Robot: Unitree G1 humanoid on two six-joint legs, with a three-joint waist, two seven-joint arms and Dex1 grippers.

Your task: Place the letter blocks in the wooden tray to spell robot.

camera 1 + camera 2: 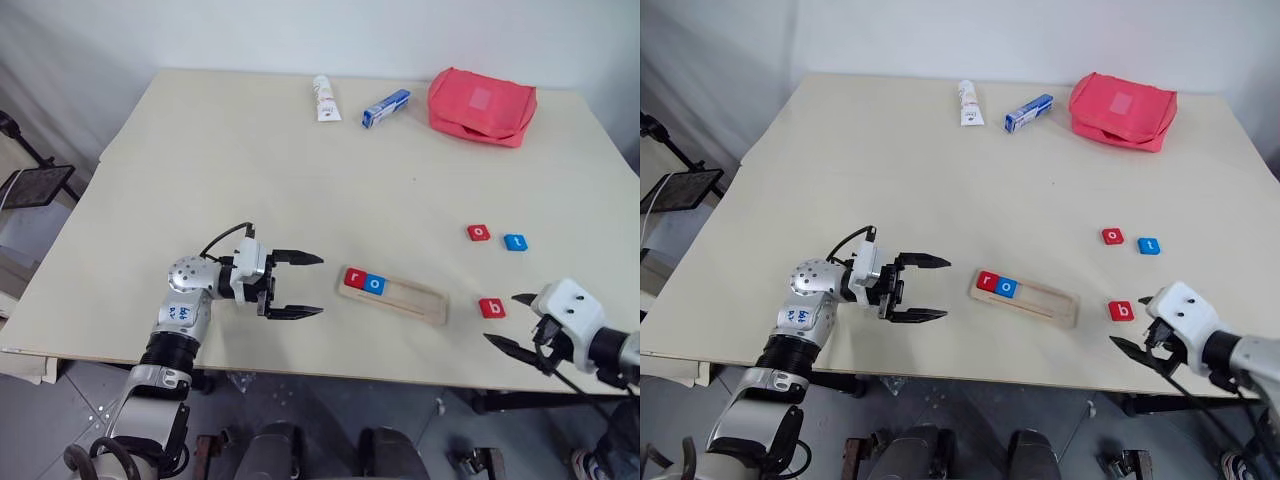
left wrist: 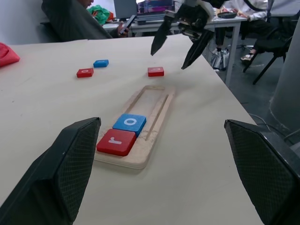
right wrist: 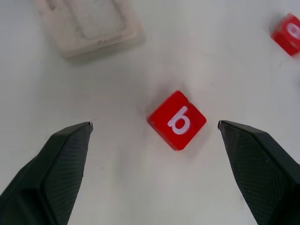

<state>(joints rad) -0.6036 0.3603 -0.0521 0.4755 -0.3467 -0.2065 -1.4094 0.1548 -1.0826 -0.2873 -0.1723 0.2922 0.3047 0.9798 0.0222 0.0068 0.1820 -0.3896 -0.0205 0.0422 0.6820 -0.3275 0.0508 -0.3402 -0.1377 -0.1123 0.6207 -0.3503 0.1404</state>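
Nearest us, along the tabletop's near edge, we see both arms; the left gripper is held level over the near edge towards its left half, forearm rising from below the table, its two black fingers spread wide and empty, pointing sideways at the near end of the wooden tray; the right gripper hangs over the near right corner, tilted downward and inward, its fingers likewise spread apart and holding nothing; in the right wrist view those fingers stand on either side of the red b block without touching it.

The b block lies flat on the tabletop just beyond the right gripper, near the tray's right end but off it; the tray lies close to the near edge, about midway along it, slightly slanted; in its groove, at the left end, sit the red r block and the blue o block, touching side by side; the rest of the groove is bare.

Further in, towards the right edge, we find the red o block and the blue t block lying near each other, apart from the tray.

Along the far edge lie a white tube, a blue-and-white box beside it, and a red pouch towards the far right corner.
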